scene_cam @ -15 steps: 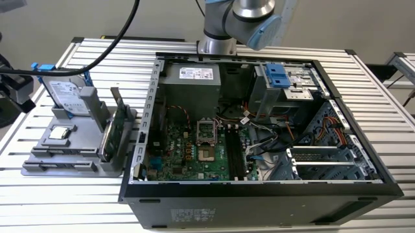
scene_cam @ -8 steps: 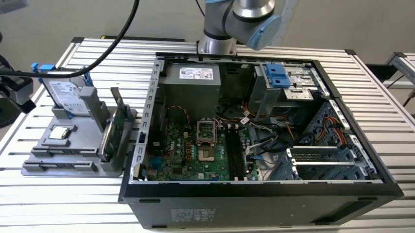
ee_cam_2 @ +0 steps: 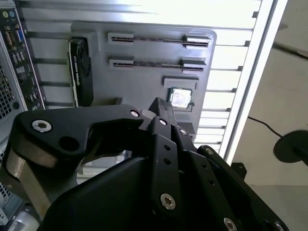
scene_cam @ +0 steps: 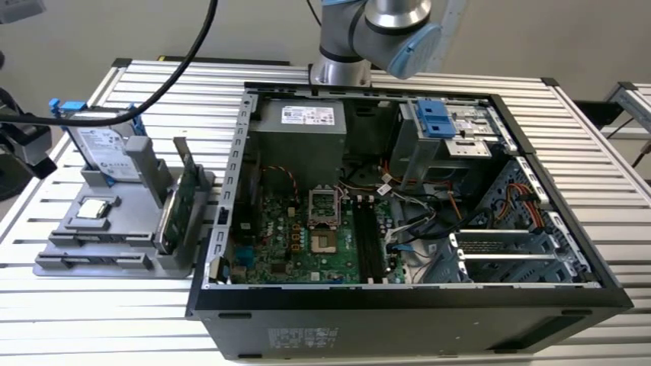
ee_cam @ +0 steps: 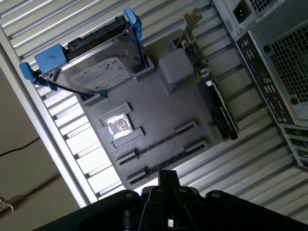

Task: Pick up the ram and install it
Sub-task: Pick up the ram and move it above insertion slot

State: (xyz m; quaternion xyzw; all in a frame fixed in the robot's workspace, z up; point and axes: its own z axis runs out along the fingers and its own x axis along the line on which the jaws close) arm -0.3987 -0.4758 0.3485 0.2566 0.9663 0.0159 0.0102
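The gripper (ee_cam_2: 163, 108) hangs well above the work. In both wrist views its black fingers are pressed together into one narrow tip, and nothing can be seen pinched between them.

Below it lies a grey parts tray (ee_cam: 192, 115) on the slatted aluminium table (ee_cam: 48, 19). Closest under the tip are two long, narrow slot holders (ee_cam: 159, 142), side by side. A thin dark line runs along each. I cannot tell whether either line is the ram seen edge-on, so the ram's place stays uncertain.

Just past the holders a square processor chip (ee_cam: 118, 126) sits flat in its recess. Beyond that, a silver hard drive (ee_cam: 96, 72) with blue rails leans in a stand at the tray's far end. A green expansion card (ee_cam: 214, 101) stands on edge along the side of the tray nearest the computer case (ee_cam: 269, 72), whose rear ports face the tray.

In the exterior view the tray is at the exterior view's left, just beside the open case. Inside the case the green motherboard (scene_cam: 295, 244) lies flat, with dark memory slots (scene_cam: 368, 236) beside the processor socket. Whether a stick sits in them I cannot tell. The grey power supply (scene_cam: 305, 130) sits behind the board, and the arm (scene_cam: 376, 30) rises at the table's far edge.
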